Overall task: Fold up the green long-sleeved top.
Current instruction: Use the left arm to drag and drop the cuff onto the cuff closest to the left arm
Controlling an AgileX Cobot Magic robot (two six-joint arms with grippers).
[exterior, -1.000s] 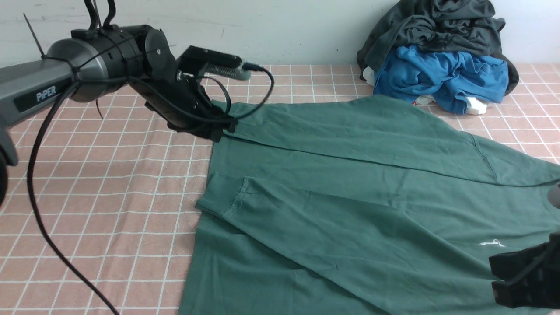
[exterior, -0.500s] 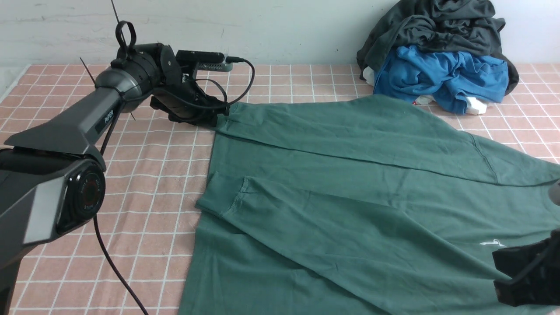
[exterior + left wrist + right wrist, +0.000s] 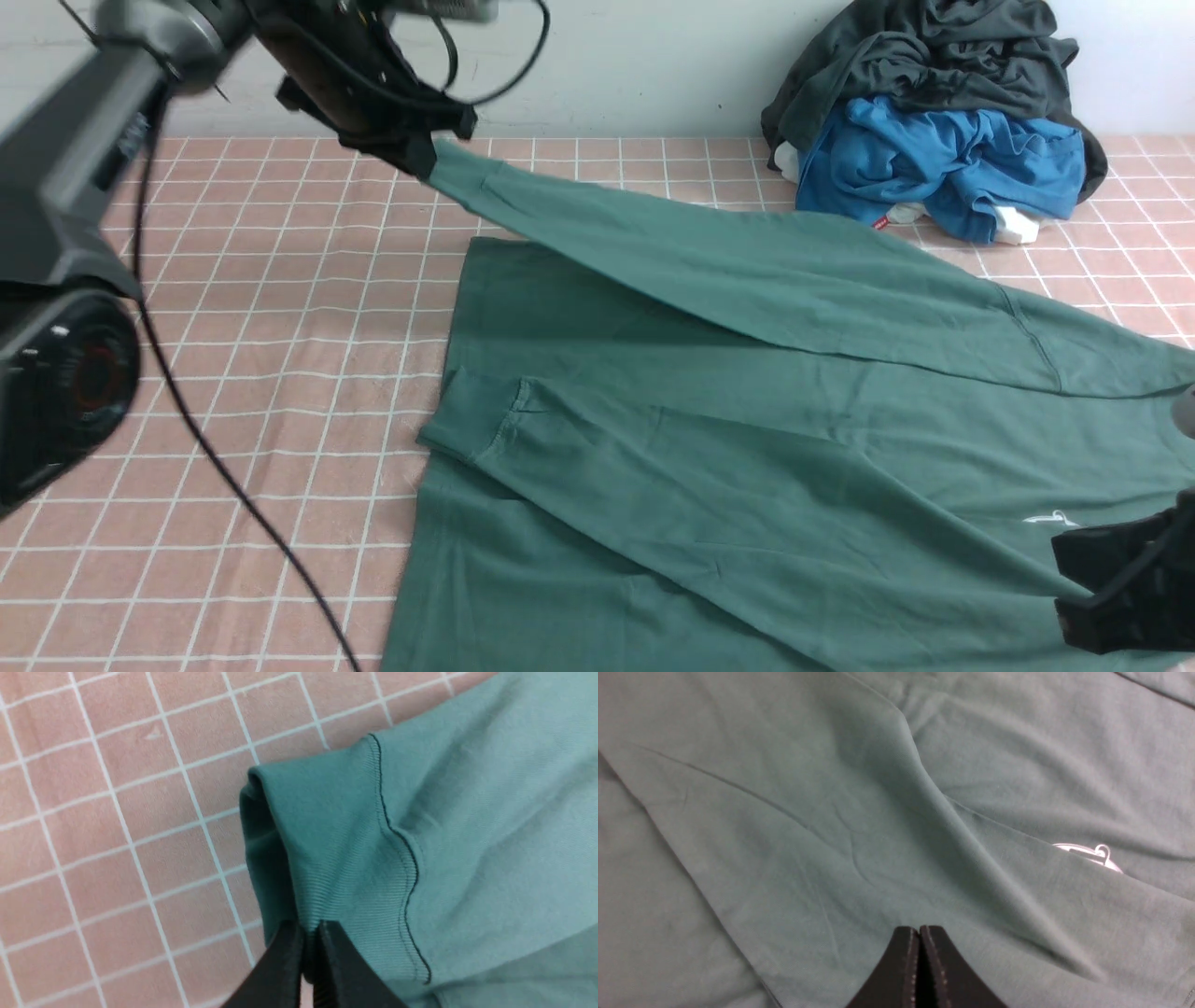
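The green long-sleeved top point(image 3: 747, 448) lies spread across the checked cloth, its small white logo point(image 3: 1050, 518) near my right gripper. One sleeve point(image 3: 653, 252) is raised off the body, and my left gripper point(image 3: 425, 159) holds its end at the back left. The left wrist view shows that gripper point(image 3: 310, 933) shut on the ribbed cuff point(image 3: 336, 858). The other sleeve lies folded across the body, with its cuff point(image 3: 476, 420) at the top's left edge. At the front right, my right gripper point(image 3: 1083, 588) hovers over the fabric. Its jaws point(image 3: 919, 928) are shut on nothing, near the logo point(image 3: 1087, 855).
A pile of dark grey point(image 3: 934, 65) and bright blue point(image 3: 943, 159) garments sits at the back right against the wall. The pink checked cloth point(image 3: 233, 373) covers the table. The left arm's black cable point(image 3: 187, 420) hangs over the cloth on the left.
My left gripper has shut on the far sleeve's cuff and lifted it up and back, pulling the sleeve off the top's body. The right gripper has not moved.
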